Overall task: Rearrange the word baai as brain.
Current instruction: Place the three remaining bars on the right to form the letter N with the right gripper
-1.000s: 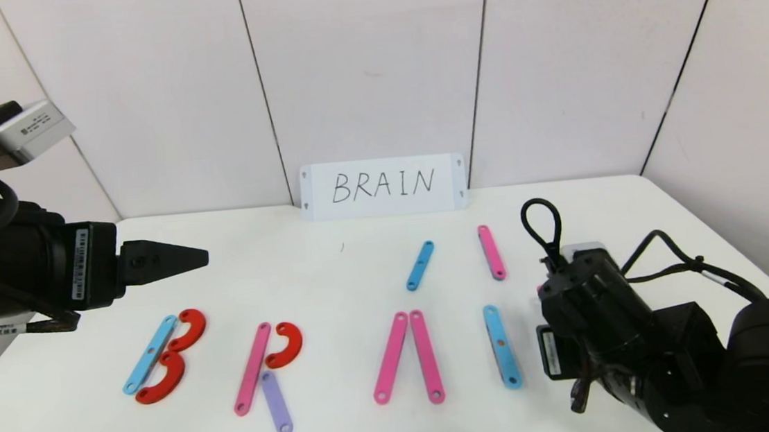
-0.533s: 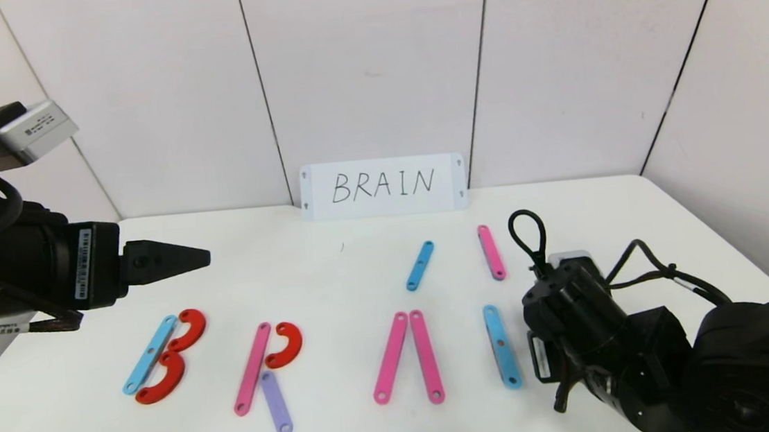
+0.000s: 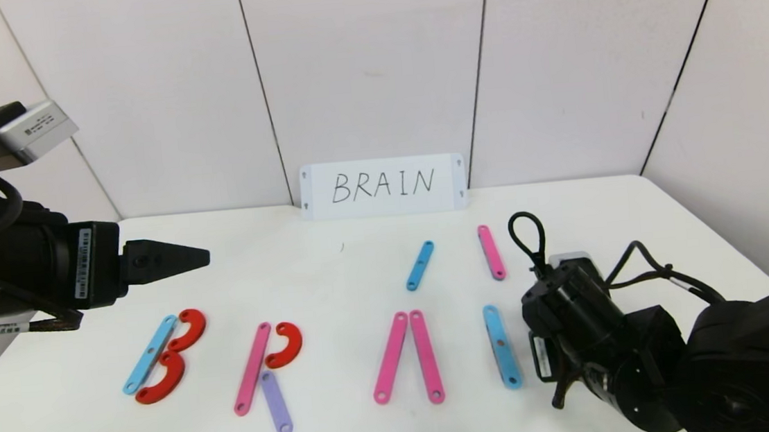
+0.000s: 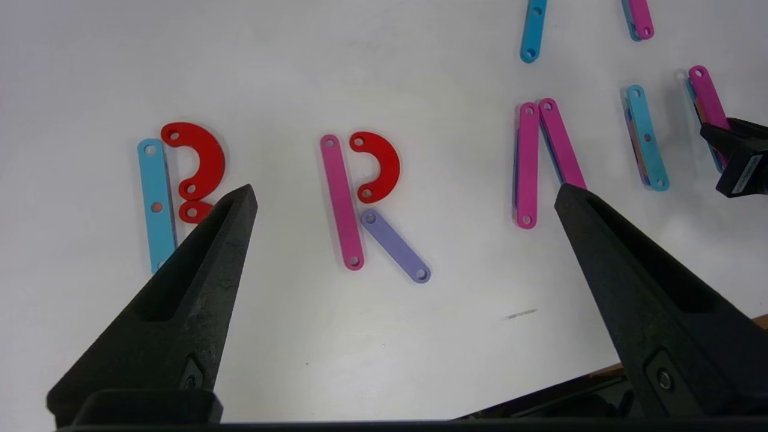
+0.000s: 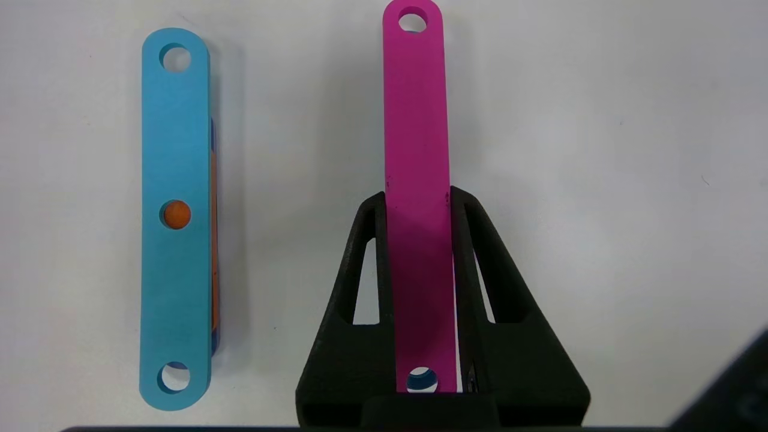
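Note:
On the white table lie a blue-and-red B, a pink-red-purple R, a pink A and a blue I strip. My right gripper is shut on a pink strip, held parallel to the blue I strip and just to its right. In the head view the right arm hides this strip. My left gripper is open and empty, hovering above the table's left side over the B and R.
A loose blue strip and a loose pink strip lie behind the A and I. A white card with handwritten BRAIN stands against the back wall. The table's front edge is close to the letters.
My right arm has moved left and a little nearer, bringing its gripper closer to the blue I strip. The left arm and the letters have not moved.

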Motion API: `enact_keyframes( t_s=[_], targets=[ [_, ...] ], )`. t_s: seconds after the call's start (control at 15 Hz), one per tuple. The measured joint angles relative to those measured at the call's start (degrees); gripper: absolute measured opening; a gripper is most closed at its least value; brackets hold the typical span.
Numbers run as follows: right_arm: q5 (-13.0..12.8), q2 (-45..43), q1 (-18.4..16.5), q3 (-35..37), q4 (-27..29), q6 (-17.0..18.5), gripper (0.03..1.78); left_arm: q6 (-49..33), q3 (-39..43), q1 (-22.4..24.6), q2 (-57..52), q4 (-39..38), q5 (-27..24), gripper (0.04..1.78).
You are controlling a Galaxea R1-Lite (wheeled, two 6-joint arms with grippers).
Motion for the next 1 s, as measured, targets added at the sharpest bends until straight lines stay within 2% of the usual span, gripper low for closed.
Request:
enact_keyframes(
  t_s=[1.0],
  targets=[
    [0.3, 1.9, 0.7, -1.0, 0.0, 0.3, 0.34, 0.0, 0.0, 0.0, 0.0, 0.0, 0.0, 1.74]
  ],
)
